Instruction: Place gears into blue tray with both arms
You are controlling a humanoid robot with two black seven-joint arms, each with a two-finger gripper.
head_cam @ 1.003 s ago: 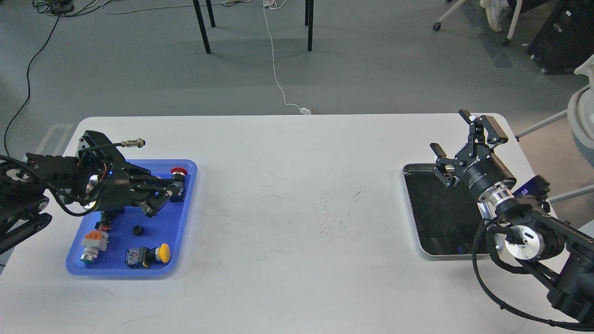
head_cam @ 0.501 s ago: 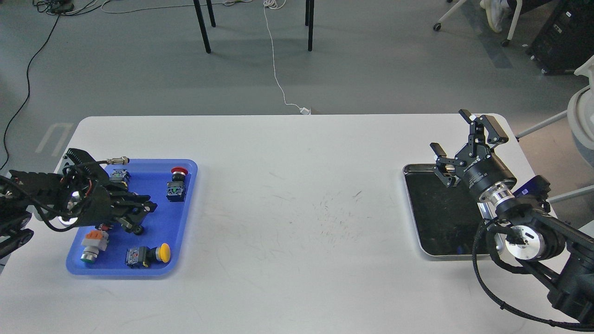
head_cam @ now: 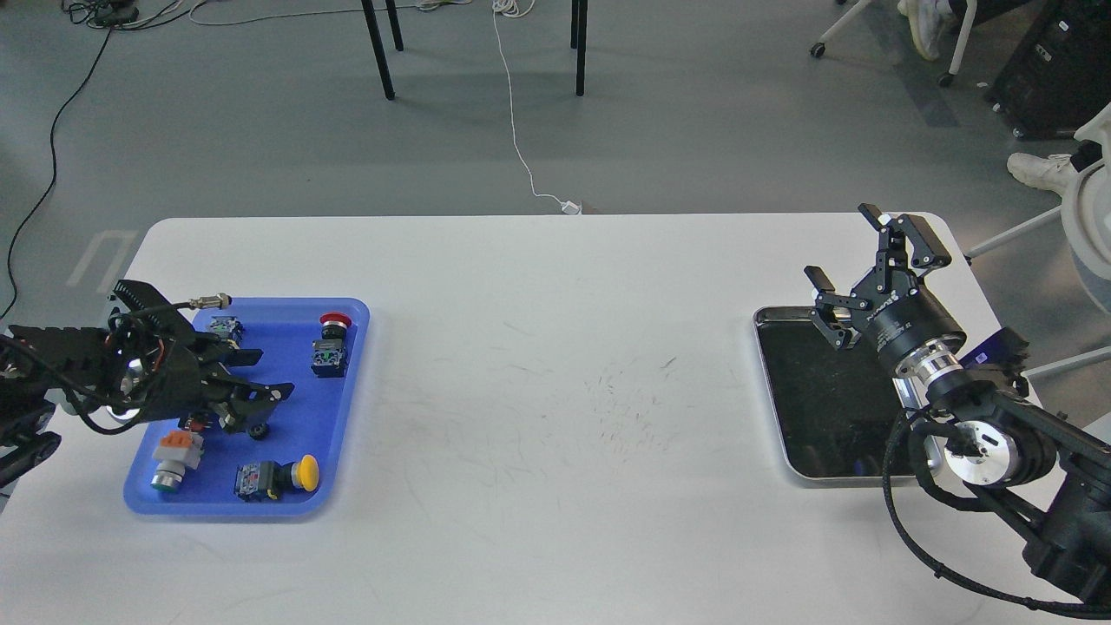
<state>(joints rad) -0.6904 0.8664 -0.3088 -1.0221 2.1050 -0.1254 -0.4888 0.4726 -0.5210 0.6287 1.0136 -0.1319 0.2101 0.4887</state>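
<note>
Blue tray (head_cam: 343, 417) holds a half-hidden gear (head_cam: 256, 430) under my spread left gripper (head_cam: 264, 375); right gripper (head_cam: 868, 260) gapes empty.

The blue tray (head_cam: 343, 451) looks like smooth plastic with a soft sheen, and the table (head_cam: 555, 347) is matt white, scuffed with fine dark scratches. The other tray (head_cam: 785, 451) has a shiny metal rim around a dull black inside
</note>
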